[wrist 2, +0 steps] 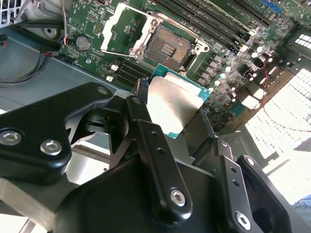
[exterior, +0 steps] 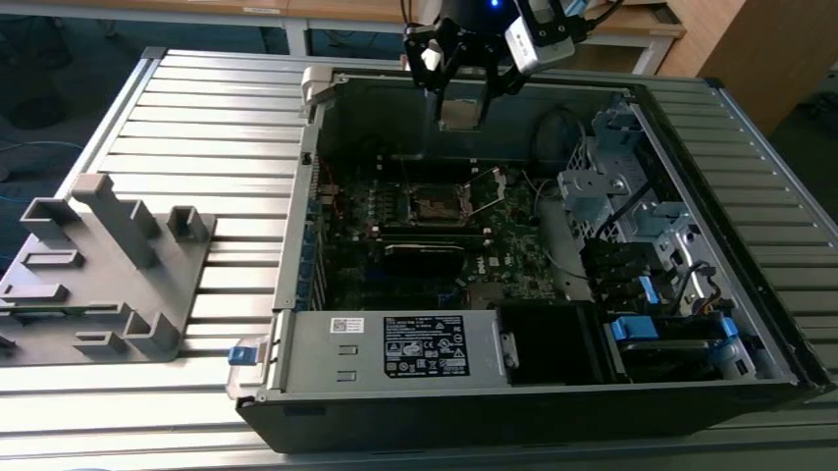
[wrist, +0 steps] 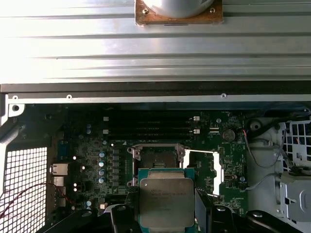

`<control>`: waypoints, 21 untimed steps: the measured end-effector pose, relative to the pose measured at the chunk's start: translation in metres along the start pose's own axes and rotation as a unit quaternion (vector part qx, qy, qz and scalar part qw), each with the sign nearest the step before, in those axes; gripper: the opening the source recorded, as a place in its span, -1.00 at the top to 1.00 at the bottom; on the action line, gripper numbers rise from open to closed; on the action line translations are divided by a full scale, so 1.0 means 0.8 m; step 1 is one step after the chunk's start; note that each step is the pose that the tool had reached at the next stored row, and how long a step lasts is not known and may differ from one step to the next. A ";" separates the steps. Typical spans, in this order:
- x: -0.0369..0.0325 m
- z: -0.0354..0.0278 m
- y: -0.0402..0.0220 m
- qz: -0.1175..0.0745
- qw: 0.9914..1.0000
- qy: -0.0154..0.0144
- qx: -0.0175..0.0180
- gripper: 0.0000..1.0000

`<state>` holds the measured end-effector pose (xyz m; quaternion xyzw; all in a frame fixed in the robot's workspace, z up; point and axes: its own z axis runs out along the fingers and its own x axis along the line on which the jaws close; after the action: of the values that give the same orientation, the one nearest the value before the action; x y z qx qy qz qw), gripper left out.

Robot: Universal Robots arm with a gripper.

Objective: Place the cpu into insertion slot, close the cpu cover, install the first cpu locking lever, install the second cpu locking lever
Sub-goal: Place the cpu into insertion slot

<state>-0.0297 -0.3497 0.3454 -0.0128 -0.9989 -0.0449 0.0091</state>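
Note:
My gripper [exterior: 461, 120] hangs above the back of the open computer case [exterior: 301, 285], shut on the cpu [exterior: 460, 112], a flat silver-topped chip with a green rim. In both wrist views the cpu [wrist 2: 172, 104] [wrist: 166, 199] sits between the black fingers [wrist 2: 146, 136]. Below it on the motherboard [exterior: 392, 211] lies the insertion slot [exterior: 434, 203] [wrist 2: 170, 46] [wrist: 154, 158], a dark square socket that stands uncovered. The cpu cover [exterior: 489, 190] [wrist 2: 124, 29] [wrist: 201, 171], a silver frame, is swung open beside the slot. The chip is well above the slot and apart from it.
A power supply box [exterior: 392, 348] fills the case's front. Metal drive cages and cables [exterior: 629, 196] stand at the exterior view's right. A grey plastic fixture [exterior: 105, 265] sits on the slatted metal table [exterior: 196, 137] at the exterior view's left.

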 end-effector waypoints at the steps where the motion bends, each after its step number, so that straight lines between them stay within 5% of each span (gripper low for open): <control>1: 0.0000 0.0000 0.0000 0.000 1.000 0.000 0.000 -0.08; 21: -0.0001 0.0058 -0.0005 0.000 1.000 0.000 0.000 -0.08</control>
<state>-0.0297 -0.3497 0.3408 -0.0128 -0.9989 -0.0449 0.0091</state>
